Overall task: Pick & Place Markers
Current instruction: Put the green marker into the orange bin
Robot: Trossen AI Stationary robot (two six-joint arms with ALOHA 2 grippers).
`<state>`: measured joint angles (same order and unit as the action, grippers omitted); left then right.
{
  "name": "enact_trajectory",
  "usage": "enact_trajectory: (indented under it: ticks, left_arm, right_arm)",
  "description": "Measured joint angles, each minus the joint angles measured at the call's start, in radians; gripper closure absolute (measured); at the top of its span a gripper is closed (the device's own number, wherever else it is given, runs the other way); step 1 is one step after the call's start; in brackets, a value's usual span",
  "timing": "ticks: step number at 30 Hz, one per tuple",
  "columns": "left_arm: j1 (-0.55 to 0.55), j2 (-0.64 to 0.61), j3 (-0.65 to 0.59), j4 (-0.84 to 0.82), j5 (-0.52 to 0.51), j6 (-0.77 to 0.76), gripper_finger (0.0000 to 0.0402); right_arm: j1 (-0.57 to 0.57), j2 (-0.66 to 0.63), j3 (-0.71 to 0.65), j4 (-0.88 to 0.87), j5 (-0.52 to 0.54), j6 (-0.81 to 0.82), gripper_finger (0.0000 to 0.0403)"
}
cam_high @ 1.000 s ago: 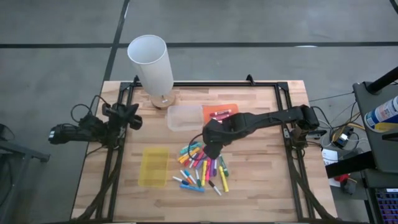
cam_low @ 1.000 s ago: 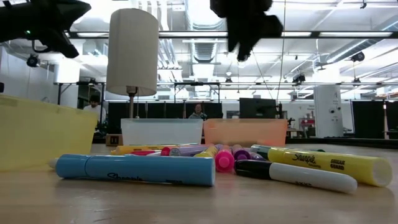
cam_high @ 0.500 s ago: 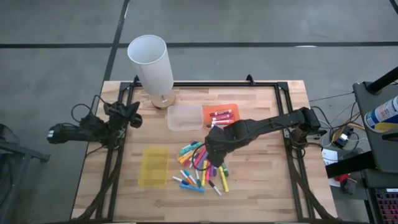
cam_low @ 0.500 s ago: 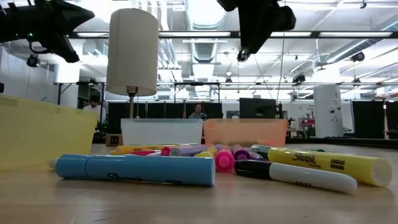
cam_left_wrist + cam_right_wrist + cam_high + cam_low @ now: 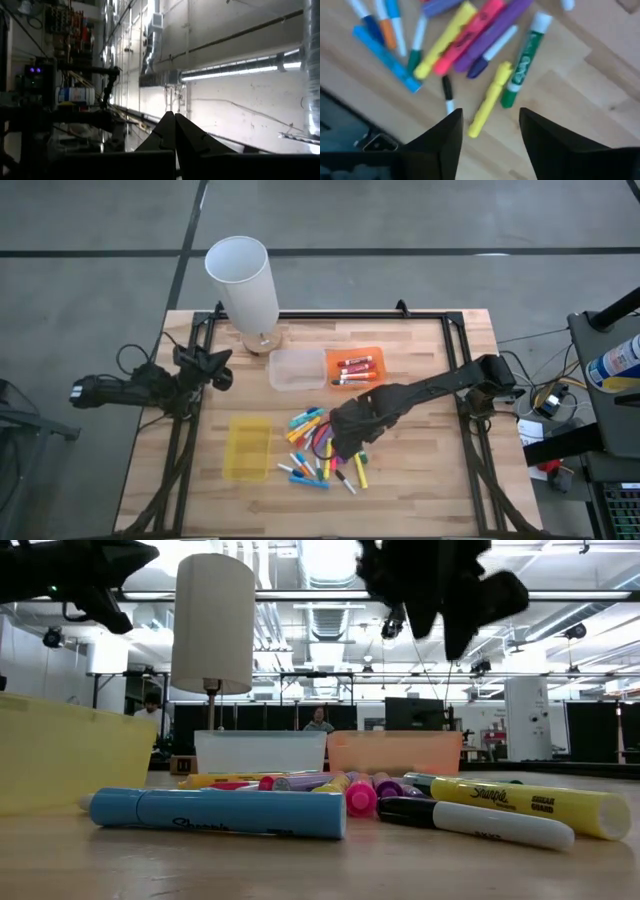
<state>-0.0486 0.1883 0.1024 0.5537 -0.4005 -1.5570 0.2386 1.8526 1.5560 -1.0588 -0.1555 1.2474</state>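
The markers (image 5: 322, 446) lie in a loose pile of mixed colours on the wooden table, near its middle; the low view shows a blue one (image 5: 215, 812) and a yellow one (image 5: 530, 806) lying flat. A few more markers (image 5: 357, 367) lie in the orange tray (image 5: 372, 353). My right gripper (image 5: 343, 438) hangs open above the pile. In the right wrist view its fingers (image 5: 449, 134) stand on either side of a yellow marker (image 5: 490, 100) without touching it. My left gripper (image 5: 222, 370) waits shut at the table's left edge, its tips together (image 5: 175, 125).
A clear tray (image 5: 297, 369) sits next to the orange tray, toward the table's left. A yellow tray (image 5: 247, 447) lies left of the pile. A tall white lamp shade on a round base (image 5: 243, 280) stands at the far edge. Bare wood lies right of the pile.
My right gripper has moved from beside the orange tray toward the table's near edge and now hangs over the right side of the marker pile. The markers have not moved.
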Motion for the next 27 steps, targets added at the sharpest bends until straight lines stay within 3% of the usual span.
enact_trajectory:
  ticks: [8,16,27]
  left_arm:
    - [0.000,0.000,0.000,0.001,0.050,-0.026,0.0402]
    - [0.000,0.000,0.000,0.000,0.098,-0.034,0.0402]
    - [0.000,0.000,-0.001,0.000,0.105,-0.034,0.0402]
  right_arm:
    - [-0.007,0.000,-0.126,0.015,0.089,0.057,0.0212]
    - [-0.014,0.000,-0.242,0.258,0.073,0.084,0.0216]
    - [-0.023,0.012,-0.311,0.305,0.076,0.120,0.0220]
